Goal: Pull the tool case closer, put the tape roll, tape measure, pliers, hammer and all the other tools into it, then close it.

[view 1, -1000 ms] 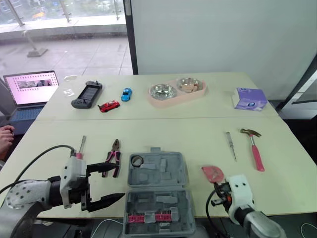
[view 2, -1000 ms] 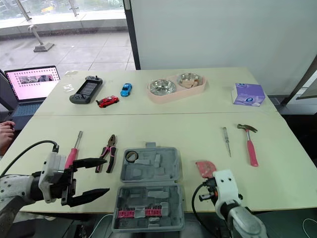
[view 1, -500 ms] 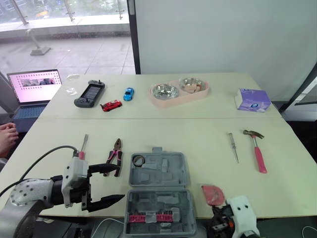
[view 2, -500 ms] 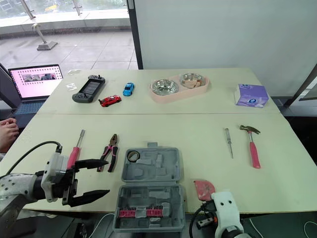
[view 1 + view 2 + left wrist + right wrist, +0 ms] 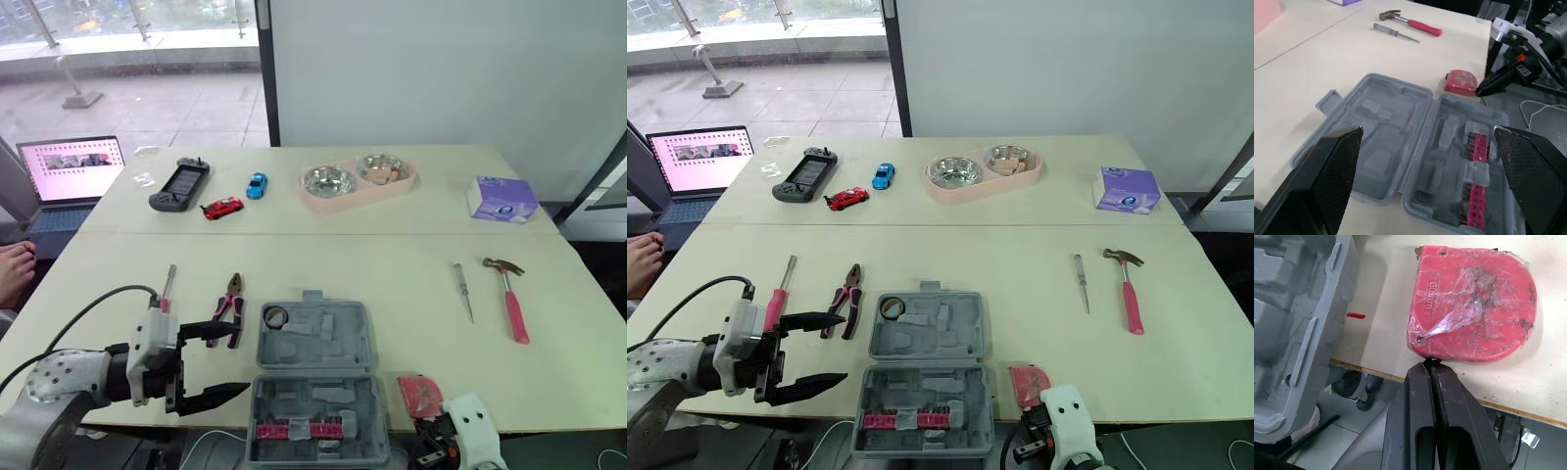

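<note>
Tool case (image 5: 313, 377) at the near edge of the table (image 5: 343, 259). In its far-left corner: tape roll (image 5: 273, 316). Left of it: pliers (image 5: 228, 305), then screwdriver (image 5: 164, 289). Just right: tape measure (image 5: 418, 395). Farther right and behind: second screwdriver (image 5: 462, 291), then hammer (image 5: 509, 299).

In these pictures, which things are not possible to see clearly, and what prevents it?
Right gripper: in its wrist view the jaws are shut at the edge of the tape measure; whether they pinch anything is hidden by the jaws themselves.
Laptop: screen content too small to read.
Person's hand: head views, mostly beyond the left edge.
Purple box: label too small to read.
</note>
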